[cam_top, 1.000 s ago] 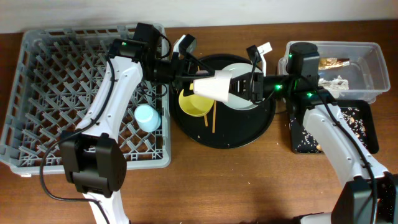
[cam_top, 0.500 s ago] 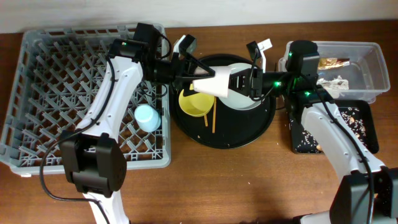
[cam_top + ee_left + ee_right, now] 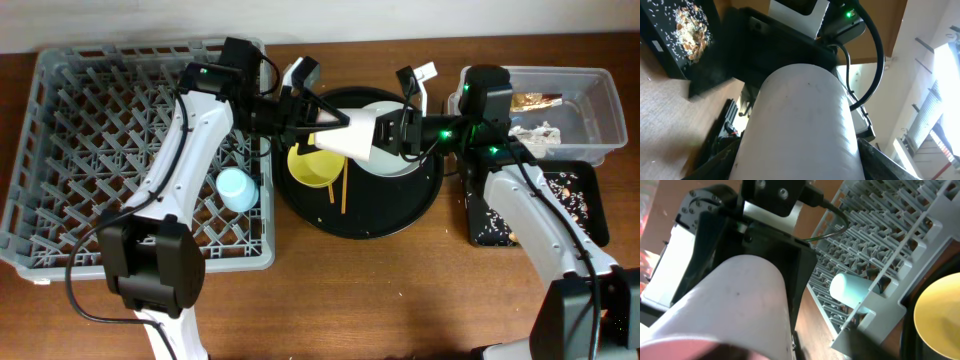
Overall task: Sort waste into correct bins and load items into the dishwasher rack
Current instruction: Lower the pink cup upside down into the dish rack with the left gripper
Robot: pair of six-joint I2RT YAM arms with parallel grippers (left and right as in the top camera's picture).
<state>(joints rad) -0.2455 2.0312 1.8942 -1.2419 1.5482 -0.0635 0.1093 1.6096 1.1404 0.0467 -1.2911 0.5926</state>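
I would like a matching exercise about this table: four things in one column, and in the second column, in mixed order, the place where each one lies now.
Things:
1. blue cup
2. yellow bowl
3. wrapper
4. food scraps

Places:
A. shallow black tray
B. rack
C. clear tub
D. round black tray

Pairs: 1-B, 2-D, 3-C, 4-A
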